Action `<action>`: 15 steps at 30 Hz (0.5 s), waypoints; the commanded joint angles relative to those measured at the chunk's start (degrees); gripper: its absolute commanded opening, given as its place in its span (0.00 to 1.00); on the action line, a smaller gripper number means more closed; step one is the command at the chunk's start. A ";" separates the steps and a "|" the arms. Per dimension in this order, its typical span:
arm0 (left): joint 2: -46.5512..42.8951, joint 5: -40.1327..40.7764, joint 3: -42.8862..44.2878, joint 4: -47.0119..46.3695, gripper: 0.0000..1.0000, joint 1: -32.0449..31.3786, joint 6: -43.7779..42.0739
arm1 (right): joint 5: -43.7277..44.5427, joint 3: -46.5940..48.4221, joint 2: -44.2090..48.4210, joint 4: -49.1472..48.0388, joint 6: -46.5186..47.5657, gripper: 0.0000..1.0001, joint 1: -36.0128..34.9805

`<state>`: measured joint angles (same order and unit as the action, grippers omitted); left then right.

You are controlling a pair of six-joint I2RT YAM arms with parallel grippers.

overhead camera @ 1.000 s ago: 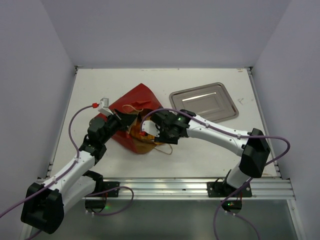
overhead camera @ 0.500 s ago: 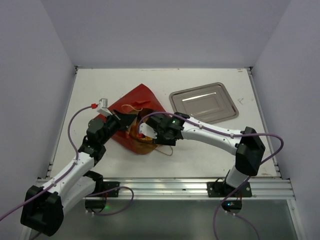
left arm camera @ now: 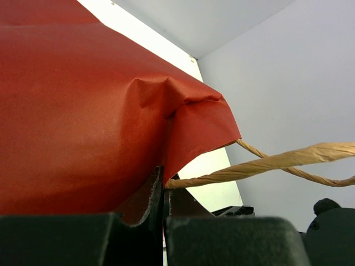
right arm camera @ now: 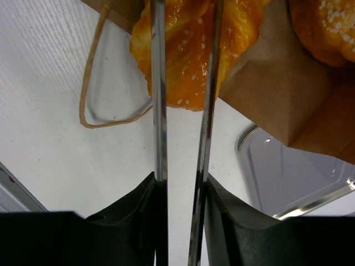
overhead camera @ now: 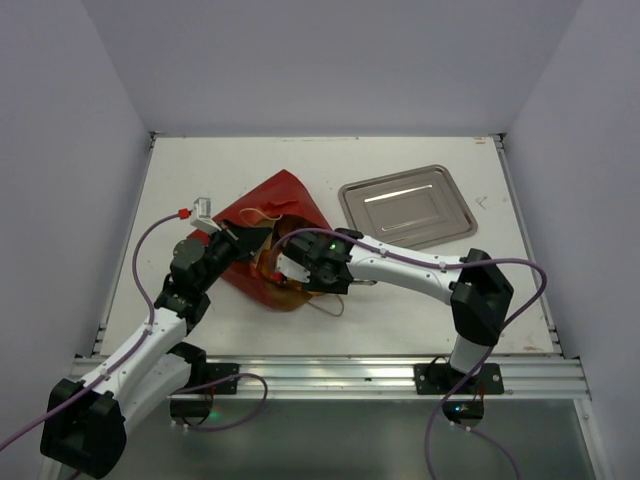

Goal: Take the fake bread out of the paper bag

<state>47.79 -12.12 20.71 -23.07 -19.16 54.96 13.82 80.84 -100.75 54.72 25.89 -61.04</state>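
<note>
Inside the open mouth of the paper bag [overhead camera: 285, 195], which lies on its side on the tabletop [overhead camera: 200, 165], the fake bread [right arm camera: 177, 66] shows as two pieces. A braided loaf [right arm camera: 244, 33] sits at the lip and one seeded bun [right arm camera: 327, 27] lies deeper in; more may be hidden. Glossy, hard-looking and probably light, the loaf seems slippery, so I would take it across its narrow width, with the pads set in the braid's grooves. The right tool [right arm camera: 186, 16] straddles it with fingers narrowly apart, but I cannot tell whether they pinch it. The left tool [left arm camera: 165, 191] is clamped on the bag's thin, floppy red edge, beside one of two string handles [left arm camera: 266, 163]. There is one bag, and one metal tray [overhead camera: 462, 215] near it, not touching.
</note>
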 commanded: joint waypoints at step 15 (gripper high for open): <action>0.20 2.27 -1.11 -0.22 0.00 -0.35 -2.40 | -1.78 2.83 7.31 2.06 2.06 0.00 0.57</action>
<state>47.83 -11.46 20.08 -22.55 -19.18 54.11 12.95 81.43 -99.59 55.77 25.98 -60.93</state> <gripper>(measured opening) 0.015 0.374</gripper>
